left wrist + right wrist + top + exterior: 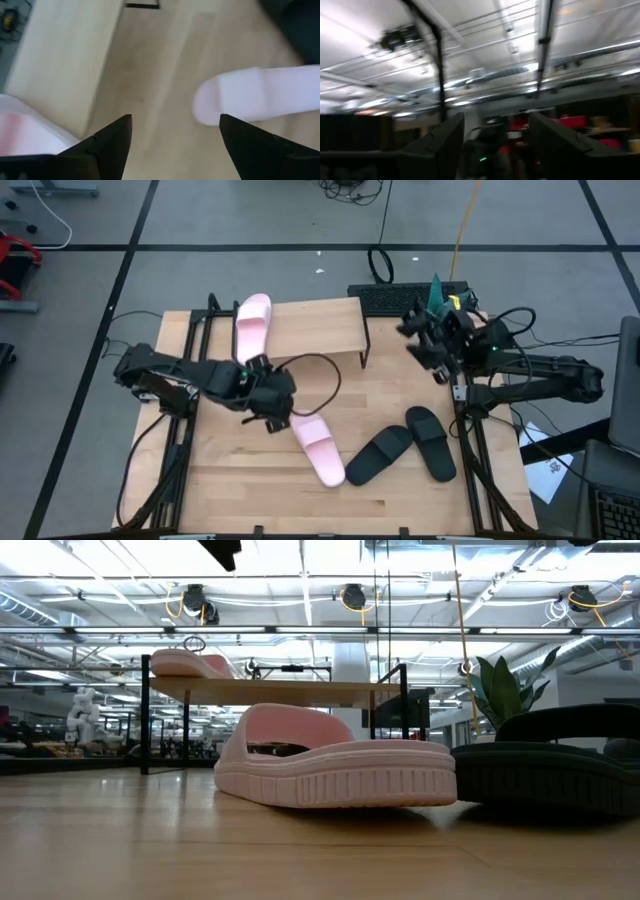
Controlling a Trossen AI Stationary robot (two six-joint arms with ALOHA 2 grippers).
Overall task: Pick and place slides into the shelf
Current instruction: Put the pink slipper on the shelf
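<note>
Four slides show: two pink, two black. One pink slide (251,325) lies on the shelf (320,322), at its left end, long axis running front to back across the plank, so that its near end juts past the shelf's front edge. The other pink slide (320,448) lies on the desk (240,480) in front of the shelf, long axis slanting from just below the shelf's left half down toward the desk's front and right; the low view shows it sole down with the strap arching up. The two black slides (378,455) (432,442) lie on the desk in front of the shelf's right end, just right of that pink one. The left black one slants the opposite way, its lower end close to the pink slide's lower end; the right black one runs roughly front to back, tilted a little, its upper end near its partner's.

The left tool (270,402) hangs over the desk just in front of the shelf's left half, above the upper end of the desk's pink slide, fingers spread and holding nothing. The right tool (425,340) is raised beside the shelf's right end, fingers spread, empty.
</note>
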